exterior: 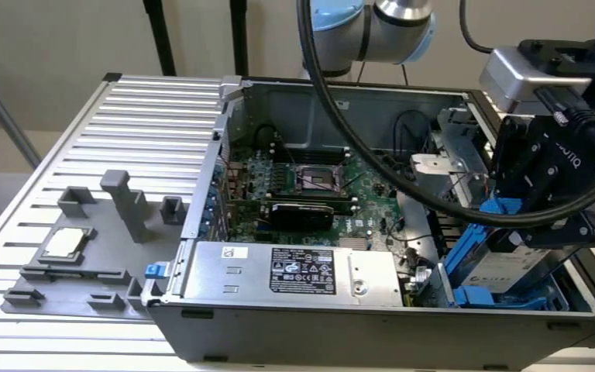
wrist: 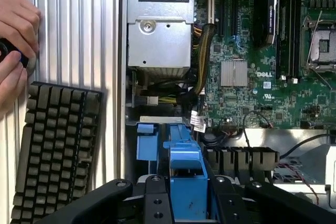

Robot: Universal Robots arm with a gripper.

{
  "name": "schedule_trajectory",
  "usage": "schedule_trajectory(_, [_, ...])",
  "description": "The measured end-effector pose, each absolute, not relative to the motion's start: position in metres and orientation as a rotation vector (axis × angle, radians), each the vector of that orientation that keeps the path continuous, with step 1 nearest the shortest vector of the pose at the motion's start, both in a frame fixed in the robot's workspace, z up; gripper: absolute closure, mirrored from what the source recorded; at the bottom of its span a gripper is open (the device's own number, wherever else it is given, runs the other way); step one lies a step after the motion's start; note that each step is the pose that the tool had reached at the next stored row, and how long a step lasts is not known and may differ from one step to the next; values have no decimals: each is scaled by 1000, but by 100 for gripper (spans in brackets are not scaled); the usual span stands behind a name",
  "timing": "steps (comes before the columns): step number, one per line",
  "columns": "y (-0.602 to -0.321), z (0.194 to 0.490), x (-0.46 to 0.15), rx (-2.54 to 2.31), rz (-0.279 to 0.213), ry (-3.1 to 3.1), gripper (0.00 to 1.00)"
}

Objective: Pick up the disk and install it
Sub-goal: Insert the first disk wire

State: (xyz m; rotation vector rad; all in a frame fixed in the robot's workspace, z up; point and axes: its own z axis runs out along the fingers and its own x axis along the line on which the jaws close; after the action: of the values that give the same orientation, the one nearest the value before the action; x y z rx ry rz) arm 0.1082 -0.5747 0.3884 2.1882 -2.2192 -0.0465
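In the exterior view, the disk (exterior: 502, 262) is held on edge by the gripper (exterior: 533, 226), which is closed on it. It is held low inside the open computer case (exterior: 380, 325), at the exterior view's right end. A circuit board (exterior: 308, 186) and a power supply (exterior: 297, 271) are housed in the case. A small chip (exterior: 63, 244) is seated in a grey tray (exterior: 70, 275) on the table (exterior: 142, 116).

In the wrist view, the disk's blue rail (wrist: 188, 177) is clamped between the black fingers (wrist: 157, 198). A keyboard (wrist: 58, 150) is laid beside the case, and a hand (wrist: 16, 40) is seen near it.
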Motion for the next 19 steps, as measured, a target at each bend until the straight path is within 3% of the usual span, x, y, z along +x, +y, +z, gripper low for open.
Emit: schedule_trajectory(19, [-575,355,109,2202,-57,-2195,100])
